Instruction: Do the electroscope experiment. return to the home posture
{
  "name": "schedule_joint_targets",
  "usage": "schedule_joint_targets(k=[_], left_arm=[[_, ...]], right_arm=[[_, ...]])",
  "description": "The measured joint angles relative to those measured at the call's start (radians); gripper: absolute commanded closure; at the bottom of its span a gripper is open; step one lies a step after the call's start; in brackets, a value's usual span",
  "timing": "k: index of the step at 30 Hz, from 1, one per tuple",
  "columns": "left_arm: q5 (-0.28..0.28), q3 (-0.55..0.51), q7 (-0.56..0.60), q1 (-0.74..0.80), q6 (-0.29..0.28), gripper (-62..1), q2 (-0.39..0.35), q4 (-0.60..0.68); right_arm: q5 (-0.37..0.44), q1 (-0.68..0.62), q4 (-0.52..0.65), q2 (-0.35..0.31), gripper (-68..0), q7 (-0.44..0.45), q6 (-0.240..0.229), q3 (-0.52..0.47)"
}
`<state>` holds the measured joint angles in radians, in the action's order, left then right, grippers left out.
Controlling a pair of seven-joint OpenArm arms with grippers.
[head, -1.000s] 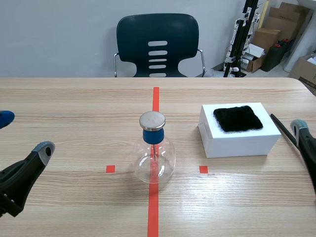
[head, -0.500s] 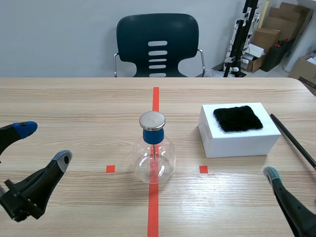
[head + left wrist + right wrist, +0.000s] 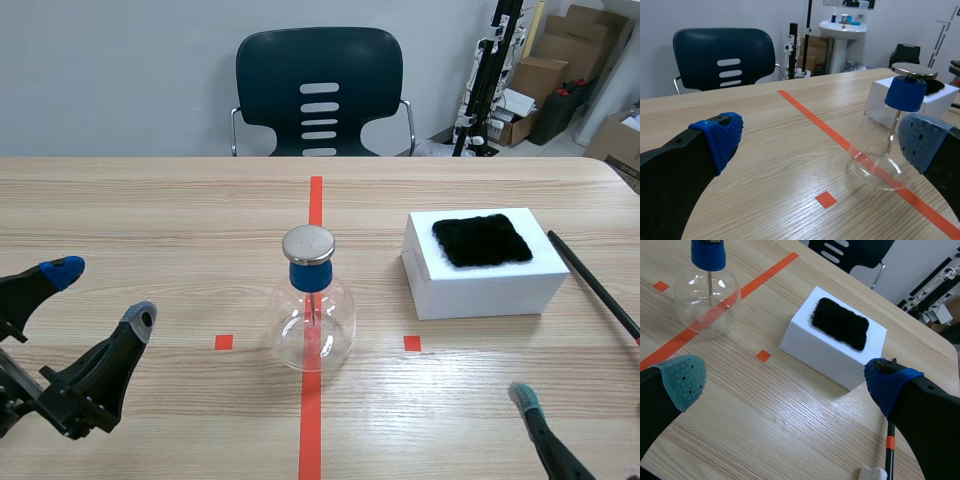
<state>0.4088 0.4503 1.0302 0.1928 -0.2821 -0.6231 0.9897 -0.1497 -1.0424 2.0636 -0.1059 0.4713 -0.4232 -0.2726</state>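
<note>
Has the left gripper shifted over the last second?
Yes. The left gripper has come inward, closer to the flask, which has not moved.

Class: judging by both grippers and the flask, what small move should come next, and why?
Probably draw both arms back to the home posture: the left gripper and right gripper are open and empty, apart from the flask, and the rod lies on the table.
</note>
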Motion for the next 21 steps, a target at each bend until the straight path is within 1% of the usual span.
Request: schedule_joint_targets(k=[4, 9, 19, 21], left_arm=[[0.012, 0.001, 0.011, -0.008, 0.000, -62.3, 0.010, -0.022], [0.011, 0.001, 0.014, -0.007, 0.000, -62.3, 0.022, -0.029], [0.011, 0.001, 0.015, -0.007, 0.000, -62.3, 0.022, -0.029], [0.011, 0.001, 0.039, -0.007, 0.000, -62.3, 0.022, -0.029]], right_arm=[[-0.020, 0.000, 0.000, 0.000, -67.9, 0.000, -0.002, 0.020], [-0.019, 0.000, 0.000, 0.000, -67.9, -0.005, -0.001, 0.019], [-0.019, 0.000, 0.000, 0.000, -67.9, -0.005, -0.001, 0.019], [-0.019, 0.000, 0.000, 0.000, -67.9, -0.005, -0.001, 0.019]])
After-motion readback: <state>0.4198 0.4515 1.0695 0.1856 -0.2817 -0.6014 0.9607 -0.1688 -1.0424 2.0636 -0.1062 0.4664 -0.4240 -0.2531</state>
